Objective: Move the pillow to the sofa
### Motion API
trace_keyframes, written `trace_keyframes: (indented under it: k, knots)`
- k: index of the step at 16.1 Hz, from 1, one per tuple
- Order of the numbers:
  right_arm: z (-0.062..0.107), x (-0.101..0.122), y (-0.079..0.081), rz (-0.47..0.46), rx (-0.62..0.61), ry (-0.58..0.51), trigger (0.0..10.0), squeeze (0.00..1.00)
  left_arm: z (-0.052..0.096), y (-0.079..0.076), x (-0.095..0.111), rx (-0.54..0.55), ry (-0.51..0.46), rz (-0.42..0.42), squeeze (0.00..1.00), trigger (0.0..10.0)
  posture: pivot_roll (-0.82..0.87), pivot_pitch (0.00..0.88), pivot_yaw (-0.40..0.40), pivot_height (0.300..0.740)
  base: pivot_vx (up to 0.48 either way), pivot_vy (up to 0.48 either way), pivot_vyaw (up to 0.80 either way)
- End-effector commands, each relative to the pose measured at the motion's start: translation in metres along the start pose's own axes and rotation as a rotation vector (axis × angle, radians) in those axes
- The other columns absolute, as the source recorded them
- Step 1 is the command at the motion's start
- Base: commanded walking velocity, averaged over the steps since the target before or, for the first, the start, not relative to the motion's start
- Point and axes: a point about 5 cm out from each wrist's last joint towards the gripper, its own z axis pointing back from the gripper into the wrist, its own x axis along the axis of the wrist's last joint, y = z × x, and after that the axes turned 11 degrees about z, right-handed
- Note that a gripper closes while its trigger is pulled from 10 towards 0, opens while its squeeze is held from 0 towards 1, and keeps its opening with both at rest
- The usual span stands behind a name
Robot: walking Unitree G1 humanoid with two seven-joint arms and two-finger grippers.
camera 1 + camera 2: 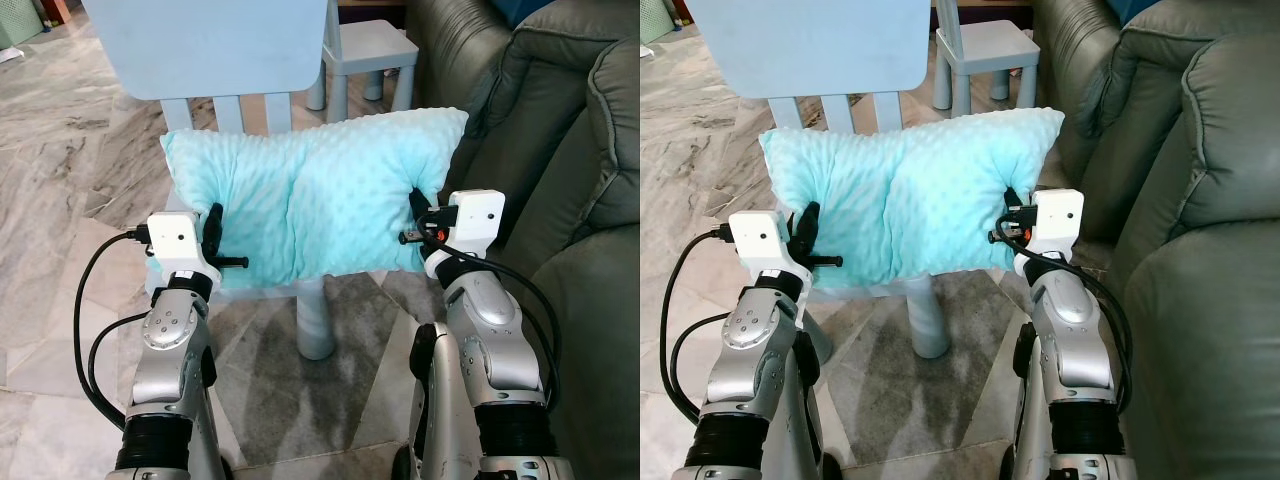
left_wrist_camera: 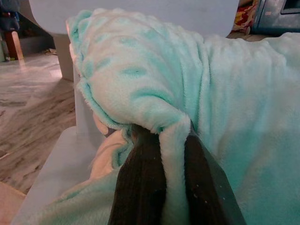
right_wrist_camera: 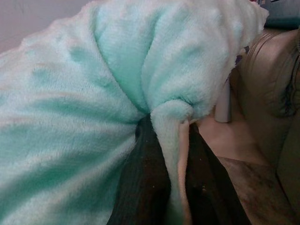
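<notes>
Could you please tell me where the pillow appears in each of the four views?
Left eye: pillow at centre, on the small chair.
Right eye: centre-left.
Left wrist: across most of the frame, a fold between the fingers.
Right wrist: most of the frame, likewise pinched.
Shared landmark: the sofa.

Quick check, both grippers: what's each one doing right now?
Left gripper: shut on the left edge of the mint-green dotted plush pillow.
Right gripper: shut on the pillow's right edge, beside the grey-green leather sofa.
</notes>
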Motion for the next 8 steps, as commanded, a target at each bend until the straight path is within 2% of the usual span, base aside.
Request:
trace_keyframes:
  k: [1,2,8]
  knots:
    - [-0.0019,0.0057,0.0011,-0.006,0.004,-0.020,10.0,0.00,-0.0022,-0.0014,0.0016,-0.003,-0.012,-0.008,0.00,10.0,-0.11,0.000,0.038,0.335,0.000,0.000,0.00]
    - [-0.0016,0.0056,0.0015,-0.010,0.005,-0.021,10.0,0.00,-0.0024,-0.0019,0.0016,-0.004,-0.012,-0.008,0.00,10.0,-0.11,0.000,0.040,0.335,0.000,0.000,0.00]
    - [-0.0001,0.0055,0.0044,-0.022,0.014,-0.023,10.0,0.00,-0.0016,-0.0039,-0.0002,-0.013,-0.003,-0.008,0.00,10.0,-0.11,0.000,0.046,0.405,0.000,0.000,0.00]
